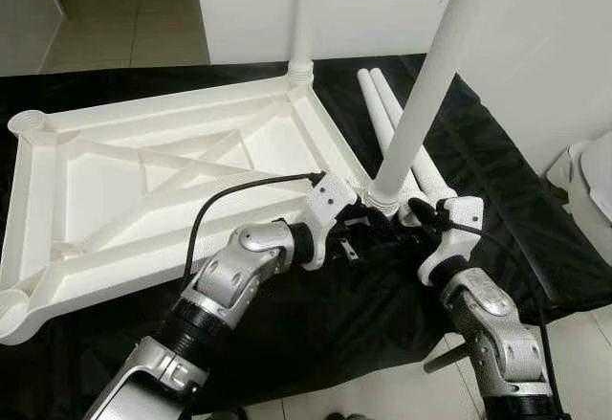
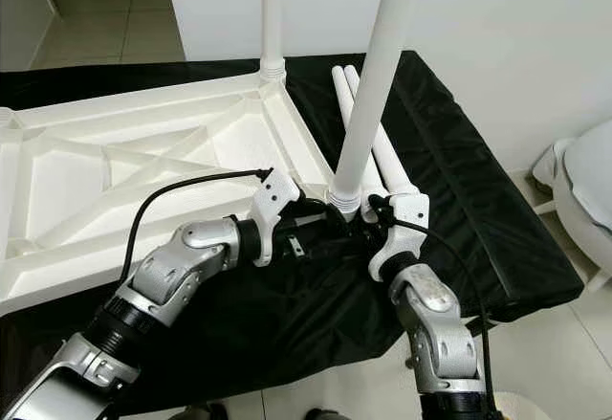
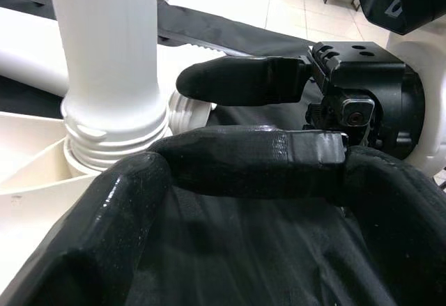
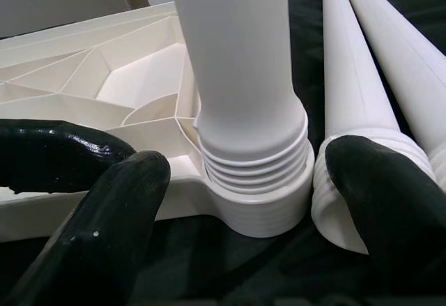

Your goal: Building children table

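Clearly the step in hand is screwing a leg into the near right corner of the upturned table top, which lies white and ribbed, underside up, across a black cloth, its long sides running from the robot's left toward its right. From the left, the left gripper reaches in low beside that corner socket; its two black fingers stand parted and hold nothing, one lying just beside the leg's threaded foot. The upright leg stands in the socket with its long axis near vertical, leaning slightly to the right as it rises out of frame, and several turns of thread are exposed above the collar, so I judge it only partly seated. To do this well, the fingers should close on the smooth shaft just above the threads, keep the leg square to the socket, and turn in short bites while the other gripper steadies the corner; a tilted leg would likely cross-thread. A second leg already stands upright at the far right corner. Further right, the right gripper straddles the same foot with fingers spread wide and empty, one tip near the threaded ends of two spare legs, which lie side by side on the cloth pointing away from the robot.
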You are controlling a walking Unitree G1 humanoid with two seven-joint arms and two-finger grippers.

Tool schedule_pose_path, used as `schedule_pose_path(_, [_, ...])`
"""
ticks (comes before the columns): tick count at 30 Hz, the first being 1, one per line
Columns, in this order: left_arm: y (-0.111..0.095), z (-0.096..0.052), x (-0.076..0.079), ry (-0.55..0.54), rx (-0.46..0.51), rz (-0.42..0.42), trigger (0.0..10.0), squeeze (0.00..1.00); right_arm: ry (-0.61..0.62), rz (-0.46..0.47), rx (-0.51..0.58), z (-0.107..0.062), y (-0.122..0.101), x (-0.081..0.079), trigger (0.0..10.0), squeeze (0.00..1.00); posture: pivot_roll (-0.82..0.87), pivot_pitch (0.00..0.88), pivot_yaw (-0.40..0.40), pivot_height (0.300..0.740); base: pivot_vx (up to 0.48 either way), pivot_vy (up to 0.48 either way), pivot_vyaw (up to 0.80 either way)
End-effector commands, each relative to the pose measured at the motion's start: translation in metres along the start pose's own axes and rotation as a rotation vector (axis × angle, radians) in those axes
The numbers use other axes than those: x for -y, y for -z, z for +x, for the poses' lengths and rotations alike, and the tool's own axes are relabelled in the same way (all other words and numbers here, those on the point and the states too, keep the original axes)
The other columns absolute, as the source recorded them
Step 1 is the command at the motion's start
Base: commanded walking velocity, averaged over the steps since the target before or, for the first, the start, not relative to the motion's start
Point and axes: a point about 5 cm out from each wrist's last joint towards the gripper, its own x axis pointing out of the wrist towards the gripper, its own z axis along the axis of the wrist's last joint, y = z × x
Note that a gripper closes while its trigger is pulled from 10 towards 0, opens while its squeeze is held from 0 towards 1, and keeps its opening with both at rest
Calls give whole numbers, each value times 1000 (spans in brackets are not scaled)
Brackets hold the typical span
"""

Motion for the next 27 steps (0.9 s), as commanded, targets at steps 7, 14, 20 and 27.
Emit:
schedule_pose_path(7, [18,-28,-53,-632,-128,4,10000,0,-264,76,94,-8,-16,-23,10000,0,-62,148,4,740,0,0,0])
schedule_pose_path(14, [13,-36,-54,-595,-99,3,10000,0,-205,62,134,-5,-23,-13,10000,0,-60,145,0,740,0,0,0])
schedule_pose_path(20, [2,-42,-46,-524,-32,-2,10000,0,-164,67,155,-1,-25,-10,10000,0,-48,142,-9,740,0,0,0])
schedule_pose_path(27, [-16,-49,-11,-275,61,60,10000,0,-154,87,145,4,-23,-15,10000,0,-40,140,-15,740,0,0,0])
